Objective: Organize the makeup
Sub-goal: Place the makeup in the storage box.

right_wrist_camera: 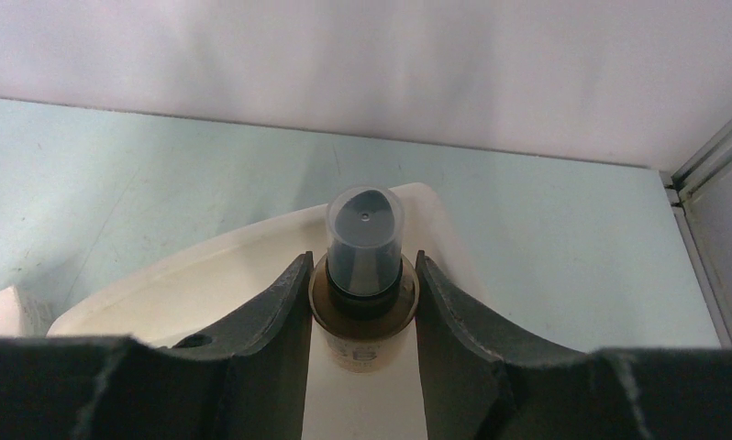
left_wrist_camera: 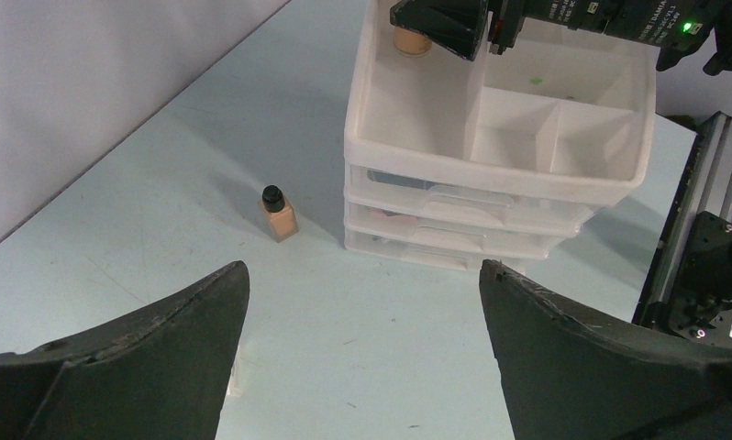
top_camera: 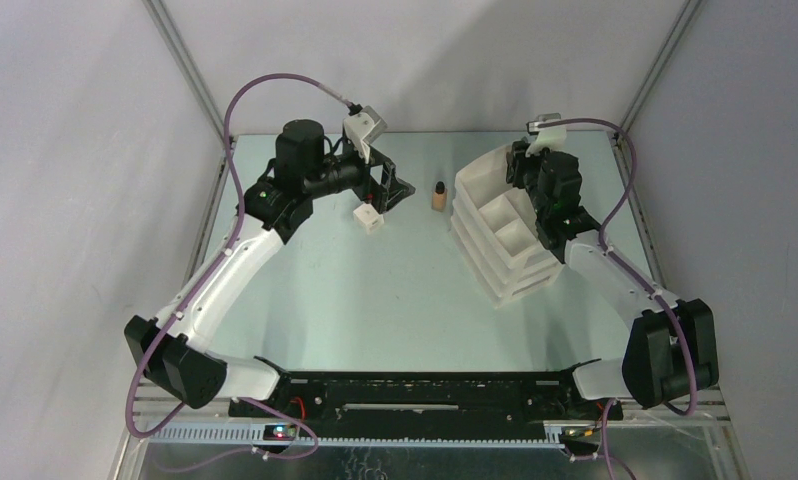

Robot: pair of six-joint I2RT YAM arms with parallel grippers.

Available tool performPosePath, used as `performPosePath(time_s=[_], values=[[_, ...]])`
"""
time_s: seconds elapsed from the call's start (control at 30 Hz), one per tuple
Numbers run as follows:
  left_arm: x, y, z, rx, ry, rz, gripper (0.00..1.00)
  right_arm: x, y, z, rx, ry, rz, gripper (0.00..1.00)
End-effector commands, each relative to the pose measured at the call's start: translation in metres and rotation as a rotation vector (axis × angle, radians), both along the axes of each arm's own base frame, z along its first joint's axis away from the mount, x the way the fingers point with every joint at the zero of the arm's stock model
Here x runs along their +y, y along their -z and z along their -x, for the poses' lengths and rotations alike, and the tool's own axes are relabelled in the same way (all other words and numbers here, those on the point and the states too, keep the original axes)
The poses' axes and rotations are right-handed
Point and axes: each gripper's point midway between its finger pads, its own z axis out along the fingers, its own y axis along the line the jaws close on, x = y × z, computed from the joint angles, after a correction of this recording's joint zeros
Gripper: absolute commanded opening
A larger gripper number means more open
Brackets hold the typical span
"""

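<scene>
A beige bottle with a black cap [top_camera: 439,196] stands upright on the table, left of the white drawer organizer [top_camera: 503,250]; it also shows in the left wrist view [left_wrist_camera: 279,214]. My left gripper [top_camera: 393,190] is open and empty [left_wrist_camera: 362,275], above the table, left of that bottle. A small white box [top_camera: 368,218] lies just below it. My right gripper [top_camera: 530,165] is shut on a second beige bottle [right_wrist_camera: 364,353] with a dark pump under a clear cap. It holds the bottle upright over the organizer's back top compartment [left_wrist_camera: 412,41].
The organizer's top tray [left_wrist_camera: 514,137] has several open compartments. Its translucent drawers [left_wrist_camera: 454,225] show flat items inside. Walls and frame posts enclose the table at the back and sides. The white box edge shows in the right wrist view [right_wrist_camera: 5,312].
</scene>
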Motion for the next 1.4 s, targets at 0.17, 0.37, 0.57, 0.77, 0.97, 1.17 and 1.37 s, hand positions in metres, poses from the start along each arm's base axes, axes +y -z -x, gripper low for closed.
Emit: performPosePath(time_s=[0.17,0.37,0.57,0.77,0.97,1.17,1.37], values=[[0.006,-0.005,0.002,-0.042,-0.007,0.002,1.00,0.002,-0.023,-0.001,-0.104,-0.009,-0.002,0.14],[0.007,-0.006,0.002,-0.047,-0.012,0.002,1.00,0.002,-0.024,0.002,-0.100,-0.013,0.016,0.30],[0.008,-0.007,0.003,-0.051,-0.016,0.002,1.00,0.001,-0.025,0.004,-0.097,-0.014,0.017,0.42],[0.010,-0.009,0.004,-0.062,-0.023,-0.001,1.00,0.000,-0.029,0.006,-0.103,-0.015,0.013,0.49],[0.010,-0.005,0.005,-0.069,-0.007,-0.021,1.00,-0.001,-0.034,0.009,-0.113,-0.014,0.010,0.60],[0.013,0.002,-0.009,-0.062,-0.058,-0.036,1.00,-0.002,-0.048,0.016,-0.145,-0.018,0.005,0.68],[0.002,0.022,-0.044,-0.033,-0.082,-0.083,1.00,0.000,-0.077,0.030,-0.183,-0.055,-0.004,0.75]])
